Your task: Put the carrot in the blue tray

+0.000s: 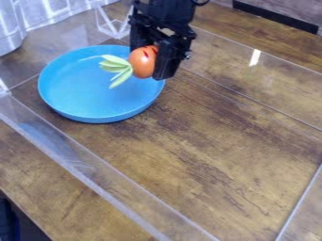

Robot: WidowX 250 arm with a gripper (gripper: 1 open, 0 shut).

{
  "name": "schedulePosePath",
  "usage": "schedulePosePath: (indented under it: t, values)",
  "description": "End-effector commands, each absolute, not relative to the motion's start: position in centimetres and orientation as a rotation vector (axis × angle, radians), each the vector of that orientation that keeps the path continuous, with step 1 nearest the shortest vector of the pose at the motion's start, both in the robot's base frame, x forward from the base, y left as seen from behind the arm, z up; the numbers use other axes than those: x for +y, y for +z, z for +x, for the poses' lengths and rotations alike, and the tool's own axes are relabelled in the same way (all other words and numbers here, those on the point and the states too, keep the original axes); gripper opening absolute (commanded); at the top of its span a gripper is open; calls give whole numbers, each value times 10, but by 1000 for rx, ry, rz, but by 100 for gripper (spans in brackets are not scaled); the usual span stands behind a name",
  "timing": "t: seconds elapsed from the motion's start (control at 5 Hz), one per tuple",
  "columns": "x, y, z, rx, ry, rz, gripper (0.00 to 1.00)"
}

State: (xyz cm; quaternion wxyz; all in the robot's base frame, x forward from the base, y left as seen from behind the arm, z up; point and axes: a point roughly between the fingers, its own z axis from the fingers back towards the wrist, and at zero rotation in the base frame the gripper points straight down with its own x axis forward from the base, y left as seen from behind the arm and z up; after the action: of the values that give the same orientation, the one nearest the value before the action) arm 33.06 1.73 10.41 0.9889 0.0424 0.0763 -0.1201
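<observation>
Grained brown wood (pixel 214 160) beneath a smooth round blue tray (pixel 78 105), black jaws (pixel 157 55) apparently clamped on the stubby carrot (pixel 142 62)

Just one cam here, set high nr the table edge, facing down at an angle over the wood tabletop (pixel 208 160), med. range, blue tray (pixel 94 99) upper left, arm (pixel 161 24) at top.

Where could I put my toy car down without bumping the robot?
The wooden table has bare room right of the blue tray, reaching toward the picture's bottom. It's crowded at the tray's upper right, where the gripper holds the carrot.
</observation>
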Motion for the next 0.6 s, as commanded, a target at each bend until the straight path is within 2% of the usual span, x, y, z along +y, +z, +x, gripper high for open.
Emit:
schedulePosePath:
  t: [0.0,0.4]
  values:
    - [28,131,334,78,-213,107,0]
    - [43,135,331,82,-186,127,0]
